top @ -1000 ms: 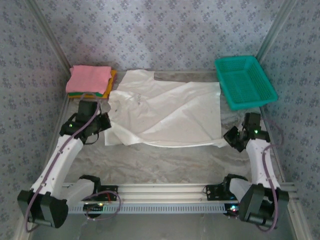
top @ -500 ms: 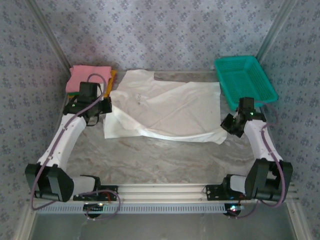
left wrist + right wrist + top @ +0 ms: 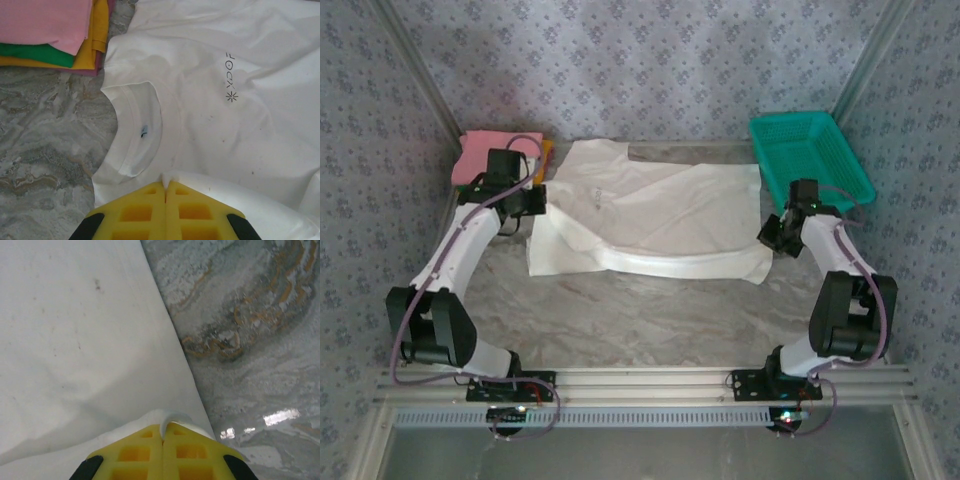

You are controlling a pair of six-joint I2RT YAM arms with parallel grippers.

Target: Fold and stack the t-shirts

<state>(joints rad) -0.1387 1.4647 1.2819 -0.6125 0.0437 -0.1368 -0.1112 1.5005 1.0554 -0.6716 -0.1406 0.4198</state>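
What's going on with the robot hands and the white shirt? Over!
Left gripper shut on white t-shirt beside the collar. Right gripper shut on its other edge. Folded stack and teal basket off to the sides, nothing blocking.

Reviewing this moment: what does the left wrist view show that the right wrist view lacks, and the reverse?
Left wrist view: the white t-shirt around its collar with an inner label, the small chest mark, and the folded stack beside it, pink shirt on top, green shirt and orange shirt beneath.
Right wrist view: a straight edge of the t-shirt running diagonally across the marbled table, with glare spots.
Shared: white fabric, marbled table, and yellow pads shut on a pinch of the t-shirt, left end effector and right end effector alike.
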